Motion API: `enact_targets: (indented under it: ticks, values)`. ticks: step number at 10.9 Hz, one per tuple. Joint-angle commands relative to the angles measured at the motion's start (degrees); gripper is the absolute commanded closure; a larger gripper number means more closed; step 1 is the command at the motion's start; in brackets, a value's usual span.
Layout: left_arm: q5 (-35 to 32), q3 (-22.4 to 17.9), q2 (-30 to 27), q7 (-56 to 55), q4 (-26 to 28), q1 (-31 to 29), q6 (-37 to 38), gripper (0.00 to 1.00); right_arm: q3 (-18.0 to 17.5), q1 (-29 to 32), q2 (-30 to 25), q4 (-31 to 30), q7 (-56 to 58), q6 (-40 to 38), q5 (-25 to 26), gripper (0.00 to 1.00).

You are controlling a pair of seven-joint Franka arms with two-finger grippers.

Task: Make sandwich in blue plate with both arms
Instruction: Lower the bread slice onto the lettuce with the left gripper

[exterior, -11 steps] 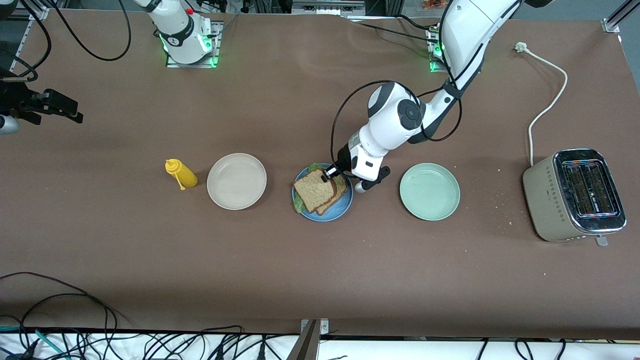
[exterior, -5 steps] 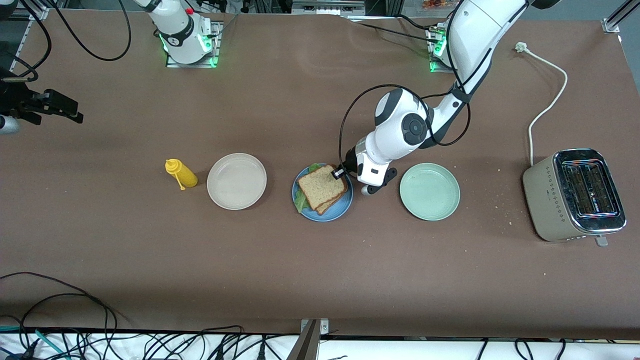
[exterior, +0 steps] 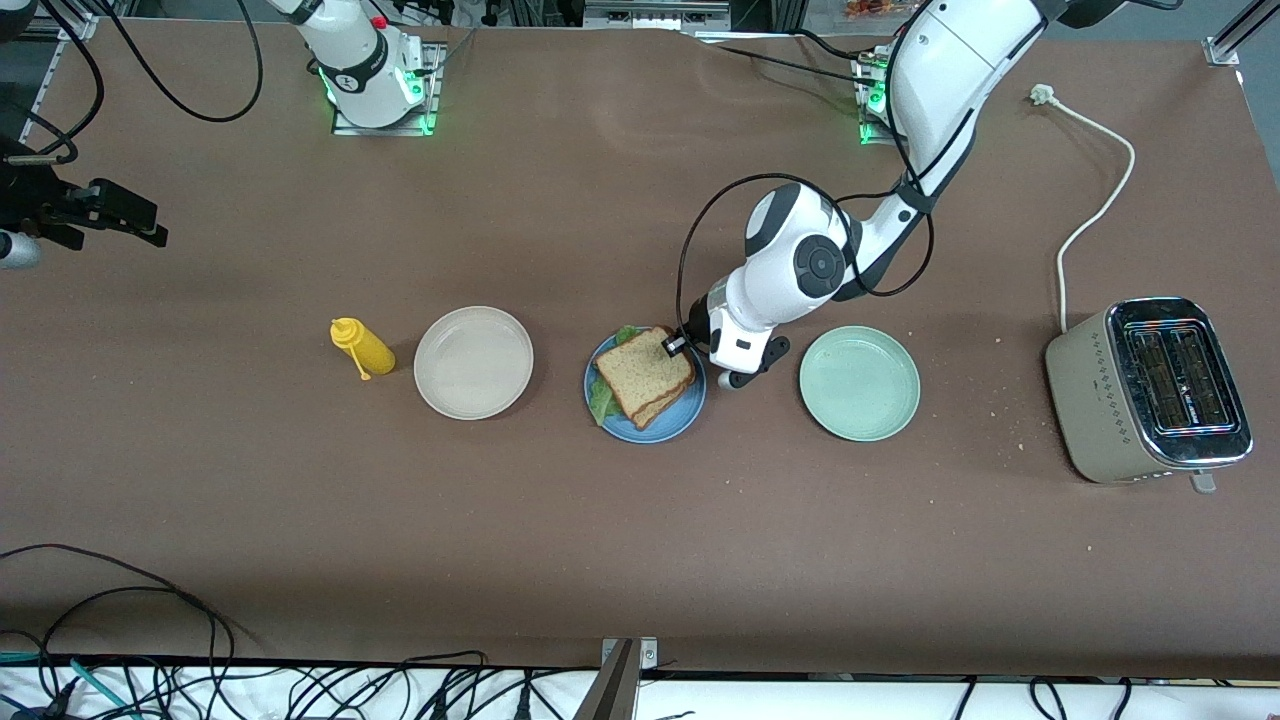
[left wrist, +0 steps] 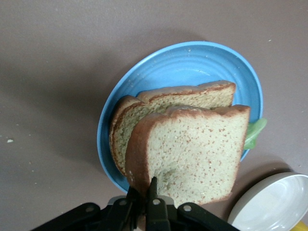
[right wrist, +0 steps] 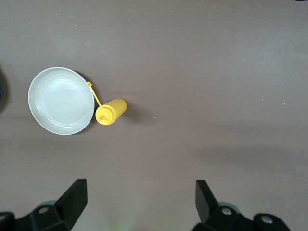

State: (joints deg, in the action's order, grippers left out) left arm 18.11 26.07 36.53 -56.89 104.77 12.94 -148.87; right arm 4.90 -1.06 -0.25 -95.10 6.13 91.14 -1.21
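At the frame's far left edge the right gripper [right wrist: 139,202] waits over bare worktop [exterior: 250,480] with jaws spread, while at centre the sandwich [exterior: 642,376] lies on the blue plate [exterior: 680,418], its top slice's corner pinched by the left gripper [exterior: 674,344].

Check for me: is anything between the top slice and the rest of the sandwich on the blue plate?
Nothing visible. The left gripper, shut on the top slice, holds it directly over the lower slice and lettuce on the blue plate. The right gripper waits open, away over bare table.
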Motion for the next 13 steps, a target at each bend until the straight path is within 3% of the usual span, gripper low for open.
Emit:
enact_targets:
  ticks: [1,4,6,9,13]
  values:
    - [-1.94,-2.24,1.26,-1.21,-1.59,2.44,0.95,0.85,-0.42,0.18,0.78,1.49,-0.24,-0.79,0.51,0.0]
    - [-1.94,-2.34,1.09,-1.12,-1.76,2.45,1.21,0.28,-0.5,0.18,0.78,1.49,-0.24,-0.79,0.51,0.0]
    - [-2.03,-2.42,0.65,-1.21,-1.76,2.45,1.73,0.04,-0.42,0.18,0.78,1.49,-0.16,-0.79,0.42,0.0]
    - [-4.23,-2.34,-1.01,-1.21,-4.04,1.39,8.74,0.0,-0.42,0.18,0.78,1.49,-0.16,-0.79,0.42,0.0]
    - [-4.49,-2.34,-10.23,-1.21,-7.56,-4.83,26.57,0.0,-0.5,0.18,0.78,1.49,-0.16,-0.79,0.51,0.0]
